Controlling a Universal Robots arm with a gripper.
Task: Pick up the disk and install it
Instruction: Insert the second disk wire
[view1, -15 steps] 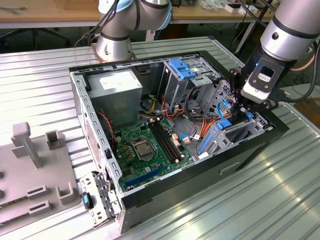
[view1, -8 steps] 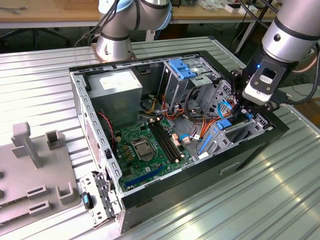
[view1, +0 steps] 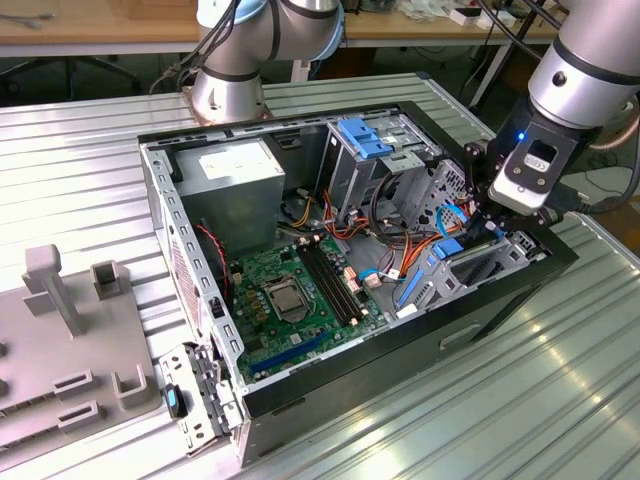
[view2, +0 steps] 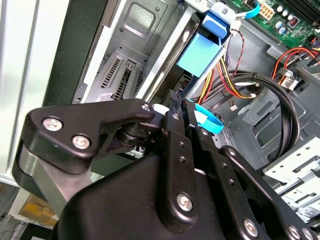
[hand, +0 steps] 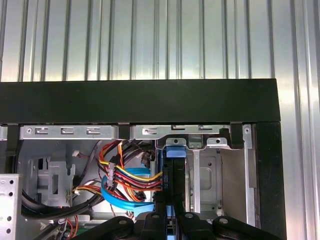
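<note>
The disk (hand: 174, 172), a flat dark hard drive edged by bright blue plastic rails, stands on edge in the silver bay at the front corner of the open black computer case (hand: 140, 102). It looks rigid, fairly dense and shock-sensitive (smooth faces, so likely slippery); the blue rails seem the safest hold. The black gripper (hand: 169, 216) has its fingers pinched on the drive's edge, beside red-and-yellow cables (hand: 132, 175).
</note>
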